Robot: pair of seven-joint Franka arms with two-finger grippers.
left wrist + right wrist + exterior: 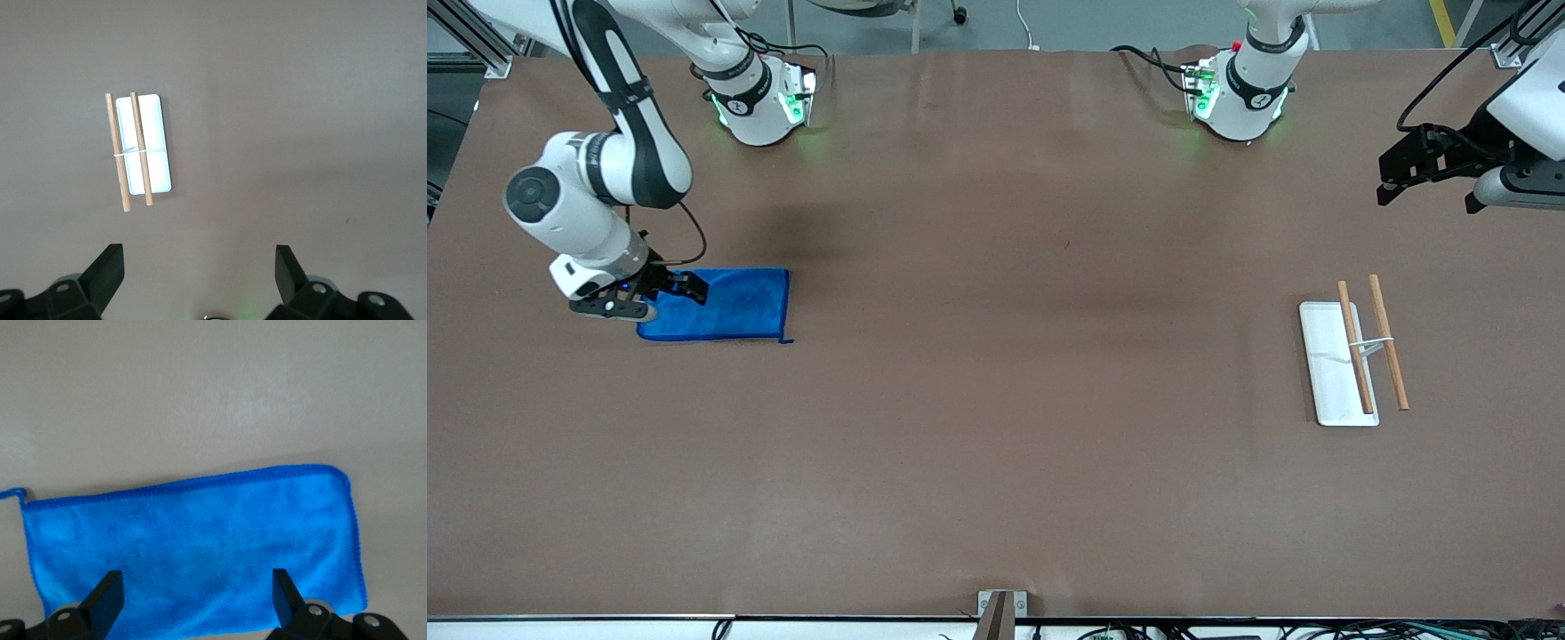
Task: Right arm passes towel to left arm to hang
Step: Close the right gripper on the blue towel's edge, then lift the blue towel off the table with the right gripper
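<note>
From the front we see the towel (725, 307) flat on the table (996, 444), the right gripper (654, 293) spread over its end. The left gripper (1427, 182) waits, spread, near the towel rack (1352, 356). The right wrist view shows its fingers (107, 600) straddling the towel.

Brown table (996, 444), blue towel (734, 307) lying flat, white-based rack (1334, 373) with two wooden rods

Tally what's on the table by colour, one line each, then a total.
Blue: 1, the towel
White: 1, the rack base
Wood-brown: 2, the rack's rods
Total: 4
</note>
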